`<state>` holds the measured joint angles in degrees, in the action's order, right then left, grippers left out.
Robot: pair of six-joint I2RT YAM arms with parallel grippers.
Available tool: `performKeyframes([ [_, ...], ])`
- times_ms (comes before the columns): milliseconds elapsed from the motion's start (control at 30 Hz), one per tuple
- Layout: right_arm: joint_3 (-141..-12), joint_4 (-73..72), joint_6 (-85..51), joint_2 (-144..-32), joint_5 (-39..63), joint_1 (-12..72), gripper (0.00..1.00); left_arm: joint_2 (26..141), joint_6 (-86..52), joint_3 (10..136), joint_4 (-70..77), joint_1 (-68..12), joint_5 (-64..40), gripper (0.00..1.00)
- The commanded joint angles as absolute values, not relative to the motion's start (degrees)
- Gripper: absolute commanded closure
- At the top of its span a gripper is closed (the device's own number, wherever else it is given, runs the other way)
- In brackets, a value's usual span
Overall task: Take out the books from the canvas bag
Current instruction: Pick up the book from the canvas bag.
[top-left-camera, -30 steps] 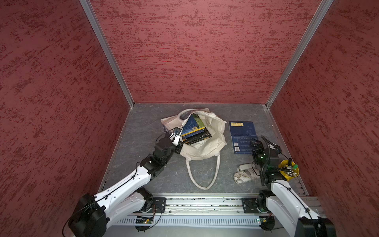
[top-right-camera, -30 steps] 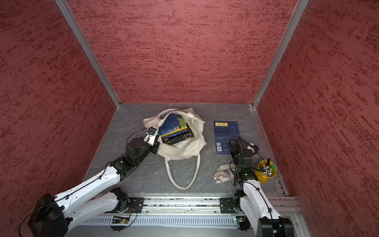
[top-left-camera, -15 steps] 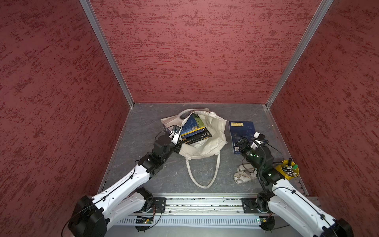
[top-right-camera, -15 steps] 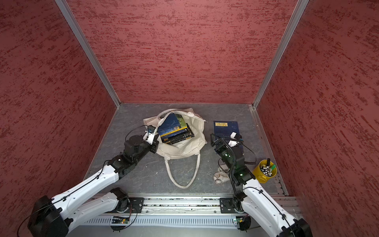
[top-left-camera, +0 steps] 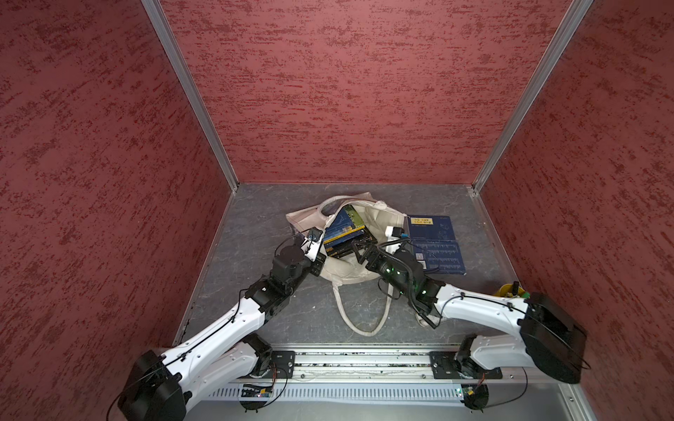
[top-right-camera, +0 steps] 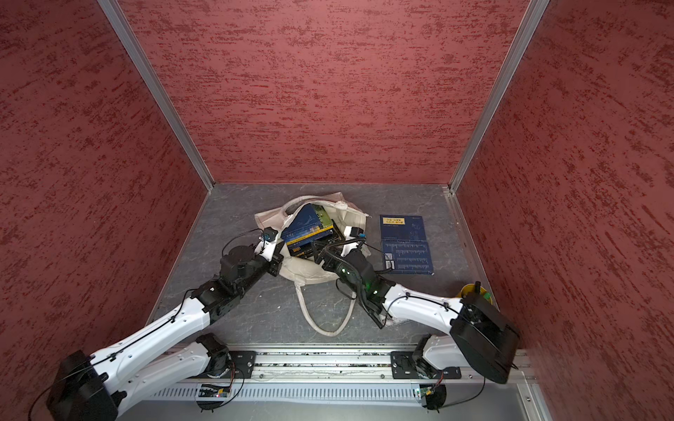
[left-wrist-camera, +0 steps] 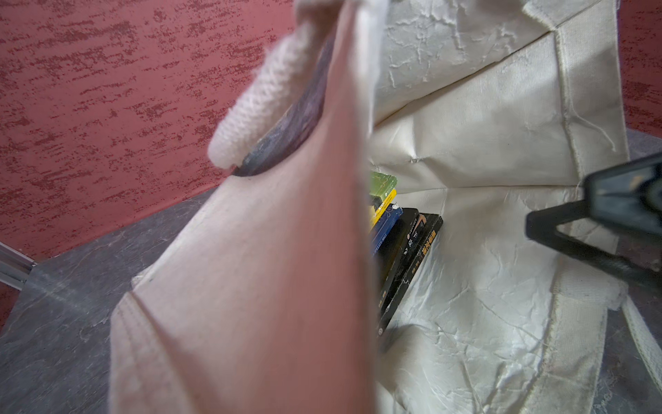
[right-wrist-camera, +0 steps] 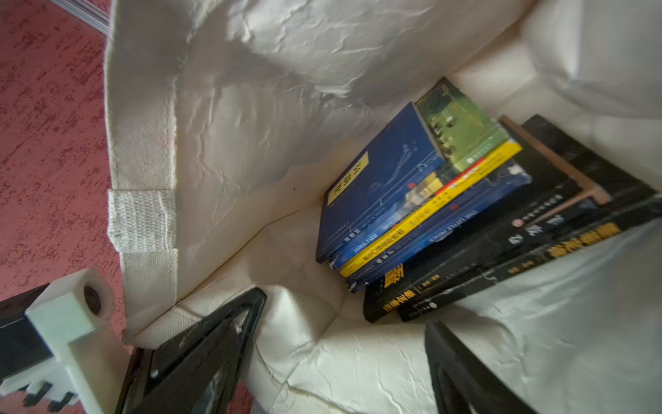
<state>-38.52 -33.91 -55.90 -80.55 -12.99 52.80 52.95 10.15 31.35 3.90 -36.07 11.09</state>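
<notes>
Clenching the canvas bag point(right-wrist-camera: 250, 107) are left jaws; right jaws gape before books point(right-wrist-camera: 422, 200), one spine "ANIMAL FARM".

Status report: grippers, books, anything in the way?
Left gripper shut on cream canvas tote bag rim. Right gripper open inside bag mouth, short of stacked paperbacks. One dark blue book lies out on table. Nothing blocking.

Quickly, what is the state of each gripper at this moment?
Left gripper: closed, holding the canvas bag by its rim.
Right gripper: open, fingers at the bag's mouth, holding nothing.
</notes>
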Motion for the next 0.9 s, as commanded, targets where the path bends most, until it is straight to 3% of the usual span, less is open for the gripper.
performKeyframes([
  [0, -42.6, -39.9, -55.7, -87.2, -15.6, 54.1, 0.25, 51.7, 11.8, 32.4, 11.9, -37.1, 10.2, 1.0],
  [233, -51.4, -41.3, -56.7, -99.1, -15.6, 54.1, 0.28, 50.0, 13.7, 30.6, 14.1, -38.2, 12.2, 1.0],
  [867, -65.3, -37.0, -59.9, -113.8, -11.8, 48.6, 0.35, 51.3, 13.6, 31.0, 13.5, -37.8, 11.6, 1.0],
])
